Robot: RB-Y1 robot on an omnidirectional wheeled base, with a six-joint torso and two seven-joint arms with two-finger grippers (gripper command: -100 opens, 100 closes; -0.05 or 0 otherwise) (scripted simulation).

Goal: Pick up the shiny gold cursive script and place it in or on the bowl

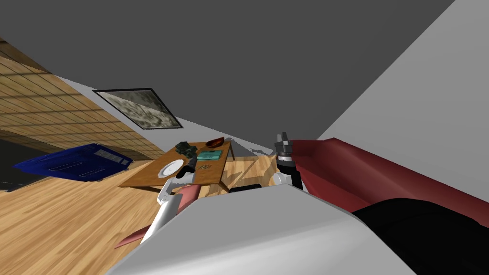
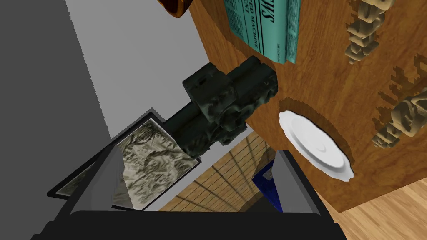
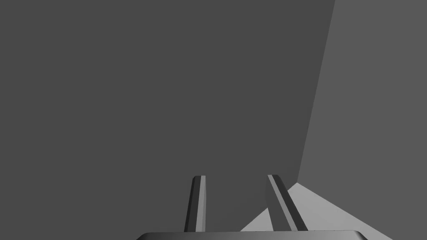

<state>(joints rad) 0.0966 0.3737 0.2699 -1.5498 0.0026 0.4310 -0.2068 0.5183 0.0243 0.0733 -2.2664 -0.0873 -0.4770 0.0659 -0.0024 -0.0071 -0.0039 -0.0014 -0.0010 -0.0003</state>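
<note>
Left hand (image 2: 200,183) outstretched, spread wide — right hand (image 3: 239,204) raised, slightly parted.

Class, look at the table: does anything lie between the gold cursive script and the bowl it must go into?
Yes. The teal book lies flat on the table, between the gold script and the brown bowl at the far end. It is low, so a lifted carry would probably pass over it.
</note>
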